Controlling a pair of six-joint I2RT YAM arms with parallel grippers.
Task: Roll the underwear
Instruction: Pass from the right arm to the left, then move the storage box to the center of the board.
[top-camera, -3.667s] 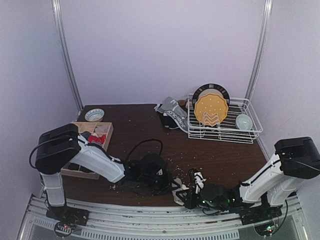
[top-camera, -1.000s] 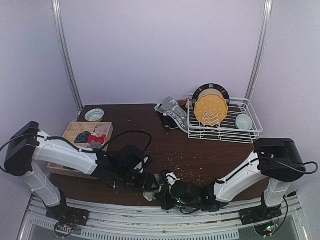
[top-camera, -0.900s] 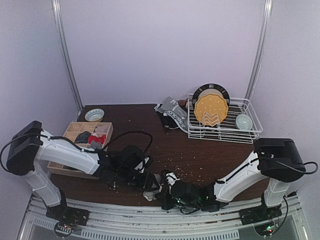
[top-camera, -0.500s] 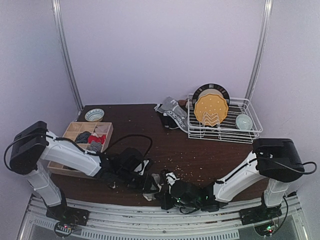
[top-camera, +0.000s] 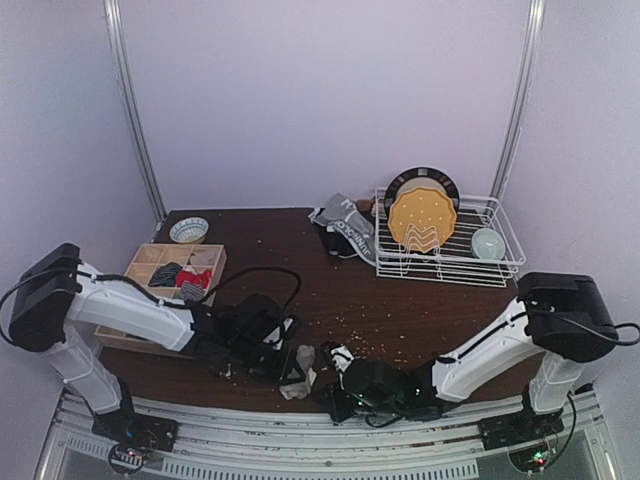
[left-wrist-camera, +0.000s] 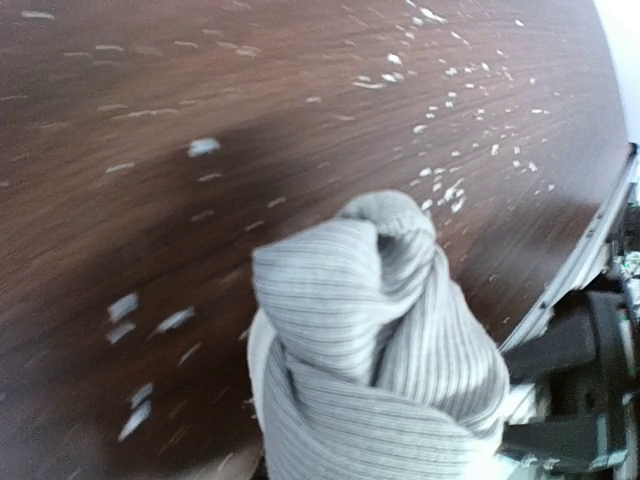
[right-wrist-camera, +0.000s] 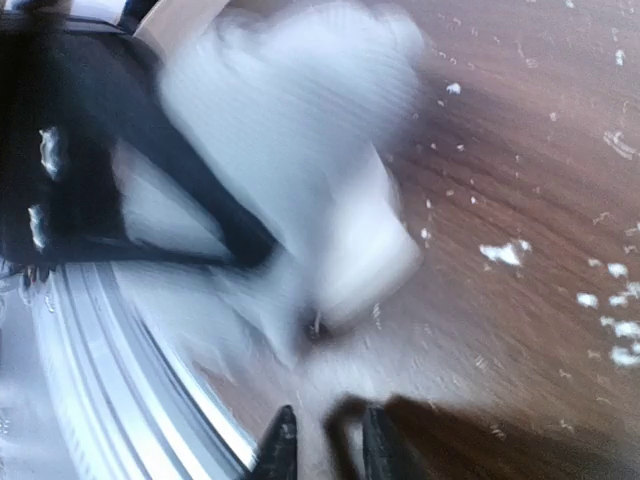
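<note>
Near the front edge of the counter (top-camera: 420, 310), low and middle in the overhead view, a grey ribbed pair of underwear (top-camera: 299, 360) stands bunched into a knotty upright wad, not yet a tidy roll. The left end effector (top-camera: 287, 367) is pressed right against its left side. In the left wrist view the wad fills the lower centre of the frame, rising from where the fingers would be. The fingers themselves are hidden, so I cannot tell whether they pinch it or only lean on it. My guess is that the wad stands up because it is propped there.

The right end effector (right-wrist-camera: 328, 445) faces it from the other side. Its tips sit at the bottom of the right wrist view, parted a little with nothing between them. The underwear lies ahead in the upper left of that blurred frame, near the tips but apart from them. It looks placed to tuck in a loose end.

A pile of briefs (top-camera: 342, 230) waits at the back, just beside the dish rack (top-camera: 450, 262).
</note>
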